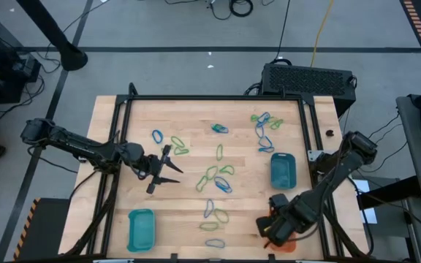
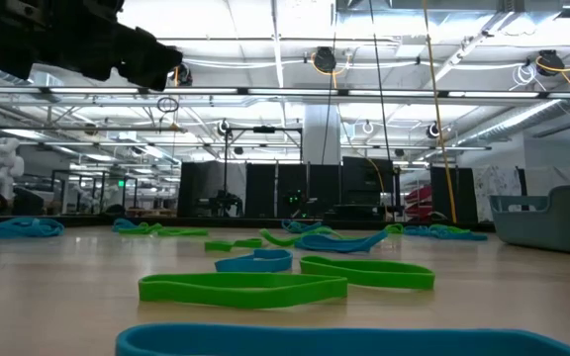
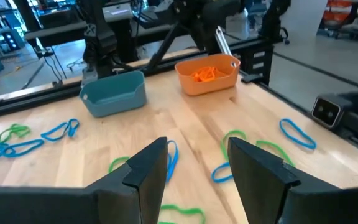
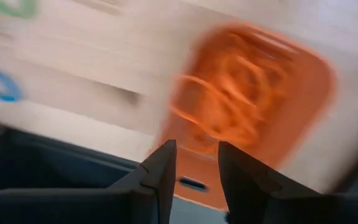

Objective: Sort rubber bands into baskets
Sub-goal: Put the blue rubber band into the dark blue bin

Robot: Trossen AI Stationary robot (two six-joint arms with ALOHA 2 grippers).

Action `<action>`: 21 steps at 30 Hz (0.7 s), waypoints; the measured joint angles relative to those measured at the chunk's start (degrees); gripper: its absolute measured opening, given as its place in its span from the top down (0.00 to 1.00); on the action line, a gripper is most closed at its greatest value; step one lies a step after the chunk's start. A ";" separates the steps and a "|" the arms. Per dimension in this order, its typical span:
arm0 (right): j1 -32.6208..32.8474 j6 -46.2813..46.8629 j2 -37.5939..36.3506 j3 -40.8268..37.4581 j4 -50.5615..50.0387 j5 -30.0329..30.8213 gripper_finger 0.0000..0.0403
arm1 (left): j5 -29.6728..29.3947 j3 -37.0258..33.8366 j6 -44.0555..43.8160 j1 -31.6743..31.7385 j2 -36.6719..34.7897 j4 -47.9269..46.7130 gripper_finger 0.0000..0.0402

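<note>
There are three baskets on the wooden table (image 1: 188, 219): one teal basket (image 1: 141, 229) at the near left, a second teal basket (image 1: 283, 171) on the right side, and one orange basket (image 3: 207, 74) at the near right corner, mostly covered by the right arm in the high view; the orange basket holds several orange rubber bands (image 3: 205, 74), blurred, so I cannot count them exactly. On the table lie roughly twenty loose rubber bands (image 1: 215, 179), only green and blue ones; one group is at the far right (image 1: 264, 130), one in the middle, a few near the front edge (image 1: 214, 213), and a few at the left (image 1: 170, 143).

The right gripper (image 4: 194, 165) hangs directly over the orange basket; its fingers stand a little apart and nothing is between them. The left gripper (image 1: 164, 169) hovers over the left part of the table, near the green and blue bands; its fingers (image 3: 148, 171) are partly open and hold nothing.

No brand or writing can be read.
</note>
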 joint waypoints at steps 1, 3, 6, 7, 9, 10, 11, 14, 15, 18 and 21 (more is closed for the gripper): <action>-0.87 -1.59 -0.19 0.00 1.17 0.88 0.72 | 0.01 0.00 0.35 0.00 0.00 -0.19 0.56; -3.03 -5.44 -0.65 0.00 3.21 3.35 0.72 | 0.01 0.00 0.60 0.07 0.00 -0.60 0.56; -6.79 -15.92 -1.40 0.00 4.76 9.45 0.72 | 0.01 0.00 0.35 1.11 0.00 -0.73 0.56; -8.40 -20.44 -1.54 0.00 4.89 11.28 0.72 | -0.12 0.00 0.19 1.78 0.00 -0.73 0.56; -11.83 -30.35 -1.93 0.02 4.91 13.44 0.72 | -0.61 0.00 -0.59 3.51 0.00 -0.67 0.56; -13.71 -35.52 -2.19 0.02 4.85 13.97 0.72 | -0.67 0.00 -1.01 4.68 0.00 -0.48 0.56; -15.91 -41.08 -2.46 0.02 4.98 14.12 0.72 | -0.75 0.00 -1.25 5.93 0.00 -0.35 0.56; -23.20 -57.58 -3.27 0.02 5.28 14.37 0.72 | -1.61 0.00 -1.34 10.38 0.00 0.01 0.56; -25.96 -62.79 -3.31 0.02 5.59 14.37 0.72 | -2.59 0.00 -1.31 11.93 0.01 0.30 0.56; -33.54 -76.51 -3.32 0.02 7.58 14.34 0.72 | -3.97 0.00 -1.38 16.39 0.86 1.24 0.56; -40.01 -88.23 -3.36 0.02 9.02 13.51 0.72 | -4.07 0.00 -1.35 19.48 2.76 1.36 0.56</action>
